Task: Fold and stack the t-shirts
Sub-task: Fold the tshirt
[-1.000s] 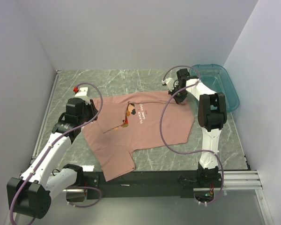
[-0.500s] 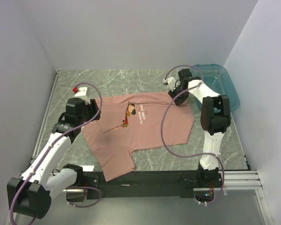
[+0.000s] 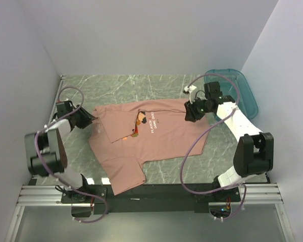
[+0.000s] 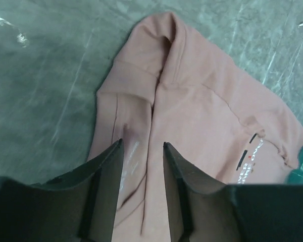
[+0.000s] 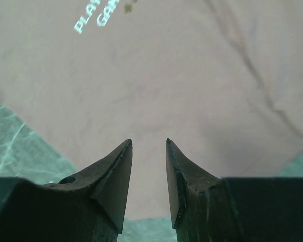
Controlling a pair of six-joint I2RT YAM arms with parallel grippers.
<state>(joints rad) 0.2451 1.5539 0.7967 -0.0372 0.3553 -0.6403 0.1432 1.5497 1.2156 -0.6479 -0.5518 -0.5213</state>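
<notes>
Since both just let go, we list: pink t-shirt [image 3: 156,138] flat mid-table, partly folded; left gripper [image 4: 143,145], right gripper [image 5: 149,142] narrowly parted, empty.

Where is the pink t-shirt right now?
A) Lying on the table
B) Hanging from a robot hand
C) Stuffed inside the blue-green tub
A: the pink t-shirt lies partly folded on the green marbled table. The left gripper and the right gripper are both open and grip nothing, and the teal tub sits apart at the far right.
</notes>
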